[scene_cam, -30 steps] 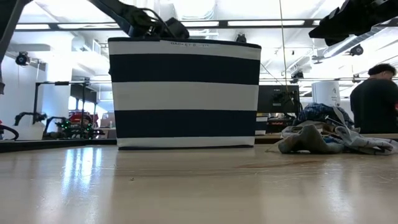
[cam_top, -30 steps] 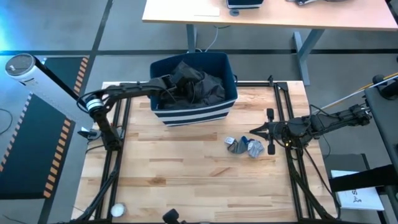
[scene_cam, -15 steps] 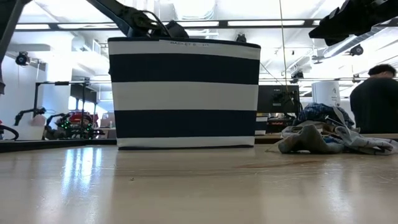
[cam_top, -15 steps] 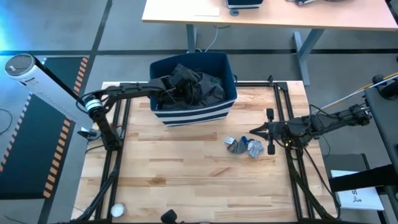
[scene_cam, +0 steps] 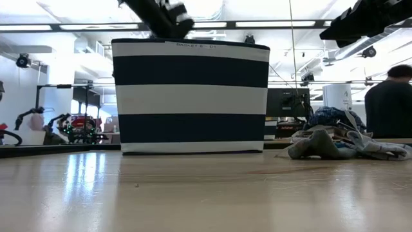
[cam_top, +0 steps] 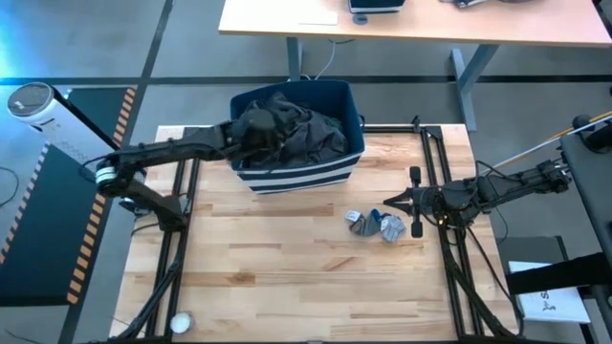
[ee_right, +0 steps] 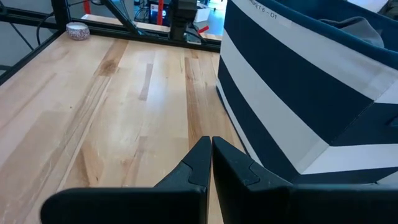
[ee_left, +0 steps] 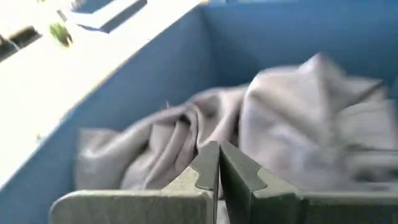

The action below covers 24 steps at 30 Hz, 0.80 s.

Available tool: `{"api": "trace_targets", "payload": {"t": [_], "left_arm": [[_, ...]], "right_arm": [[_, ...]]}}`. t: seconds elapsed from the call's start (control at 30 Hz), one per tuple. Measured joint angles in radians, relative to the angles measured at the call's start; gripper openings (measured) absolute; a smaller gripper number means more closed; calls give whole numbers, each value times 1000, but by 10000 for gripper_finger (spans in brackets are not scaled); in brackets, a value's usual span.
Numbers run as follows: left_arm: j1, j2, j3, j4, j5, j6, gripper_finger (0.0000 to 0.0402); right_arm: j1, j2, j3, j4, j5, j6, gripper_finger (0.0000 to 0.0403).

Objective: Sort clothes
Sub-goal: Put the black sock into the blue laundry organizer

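A navy bin with white stripes point(cam_top: 296, 175) stands at the table's far middle, with a dark charcoal garment point(cam_top: 311, 134) heaped inside it. My left gripper point(cam_top: 273, 129) hovers over the bin's left part, above its rim point(scene_cam: 175, 18). It is shut point(ee_left: 219, 149), with no cloth showing between the fingers. A small pile of grey and blue clothes point(cam_top: 375, 225) lies on the table right of the bin. My right gripper point(cam_top: 387, 204) hangs shut point(ee_right: 210, 144) just right of that pile, above the wood.
Black frame rails point(cam_top: 449, 248) run along the table's left and right sides. A small white round thing point(cam_top: 179, 322) sits at the near left corner. A desk point(cam_top: 411, 24) stands beyond the far edge. A person point(scene_cam: 389, 103) shows in the room behind.
My left gripper has risen from inside the bin to above its rim, and its arm's elbow has swung toward the table's left edge. The charcoal garment in the bin has settled and spread toward the bin's left side.
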Motion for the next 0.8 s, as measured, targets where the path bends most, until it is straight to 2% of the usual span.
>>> {"api": "trace_targets", "payload": {"t": [0.3,0.53,0.63,0.8], "left_arm": [[-206,-175,3,26,-94,31,0],[-339,-197,-17,30,-119,30,0],[-375,-197,-68,103,-100,39,0],[-407,-202,-225,309,15,69,0]], "right_arm": [[0,0,0,0,0,0,0],[0,0,0,0,0,0,0],[0,0,0,0,0,0,0],[0,0,0,0,0,0,0]]}}
